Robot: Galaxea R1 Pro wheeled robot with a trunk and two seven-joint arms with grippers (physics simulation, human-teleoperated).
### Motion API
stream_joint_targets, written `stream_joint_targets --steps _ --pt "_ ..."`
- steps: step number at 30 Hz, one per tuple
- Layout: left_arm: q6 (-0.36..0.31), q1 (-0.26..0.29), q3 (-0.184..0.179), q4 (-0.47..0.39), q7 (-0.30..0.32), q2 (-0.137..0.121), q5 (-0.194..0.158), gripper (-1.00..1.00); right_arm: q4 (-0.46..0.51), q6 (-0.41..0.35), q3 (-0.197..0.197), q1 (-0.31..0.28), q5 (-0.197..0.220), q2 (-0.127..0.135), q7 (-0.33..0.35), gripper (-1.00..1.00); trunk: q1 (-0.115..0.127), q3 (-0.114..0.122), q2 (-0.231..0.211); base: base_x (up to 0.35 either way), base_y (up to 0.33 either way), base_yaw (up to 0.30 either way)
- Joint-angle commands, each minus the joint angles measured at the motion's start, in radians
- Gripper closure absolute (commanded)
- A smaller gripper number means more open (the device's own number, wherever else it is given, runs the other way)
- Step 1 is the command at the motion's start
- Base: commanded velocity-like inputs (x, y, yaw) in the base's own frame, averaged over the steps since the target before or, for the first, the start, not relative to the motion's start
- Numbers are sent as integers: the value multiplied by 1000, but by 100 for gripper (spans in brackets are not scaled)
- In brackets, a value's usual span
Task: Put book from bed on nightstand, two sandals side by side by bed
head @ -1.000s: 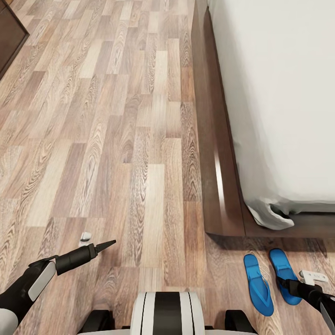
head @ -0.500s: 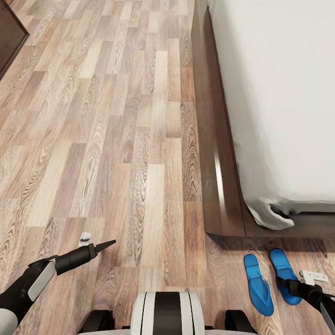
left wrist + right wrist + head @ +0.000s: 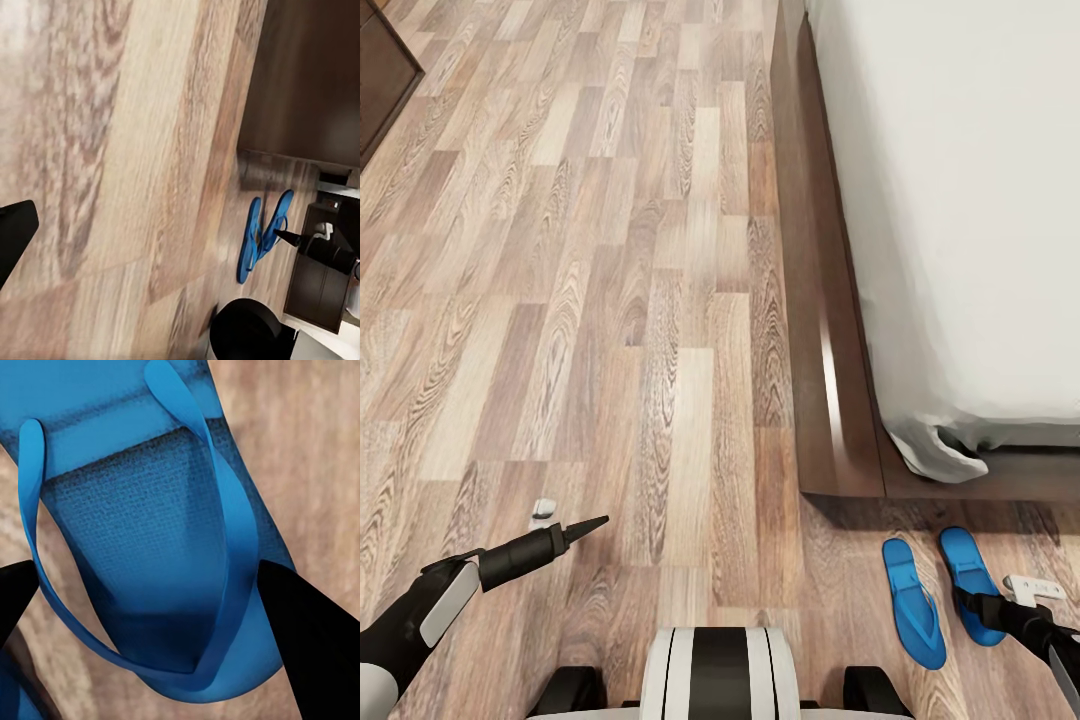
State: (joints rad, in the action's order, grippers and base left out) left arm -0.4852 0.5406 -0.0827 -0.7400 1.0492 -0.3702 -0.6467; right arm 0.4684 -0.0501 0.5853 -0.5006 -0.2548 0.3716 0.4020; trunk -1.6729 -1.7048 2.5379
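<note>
Wood floor (image 3: pixel 610 300) by the bed (image 3: pixel 830 330) holds both sandals (image 3: pixel 913 603) paired; right gripper (image 3: pixel 150 607), spread wide, straddles one.

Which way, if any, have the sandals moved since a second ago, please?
No. The sandals and the bed frame shifted up together in the head view, so the view moved.
</note>
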Motion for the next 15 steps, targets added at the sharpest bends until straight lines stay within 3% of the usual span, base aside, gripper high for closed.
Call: stream_joint_targets --steps 1,15 --pt "-9 1 -5 1 0 -1 -10 -100 -14 -5 11 1 0 -2 -2 100 0 -1 0 0 0 0" --pt "-9 1 -5 1 0 -1 -11 -100 -14 -5 11 0 0 -2 -2 100 0 3 0 0 0 0"
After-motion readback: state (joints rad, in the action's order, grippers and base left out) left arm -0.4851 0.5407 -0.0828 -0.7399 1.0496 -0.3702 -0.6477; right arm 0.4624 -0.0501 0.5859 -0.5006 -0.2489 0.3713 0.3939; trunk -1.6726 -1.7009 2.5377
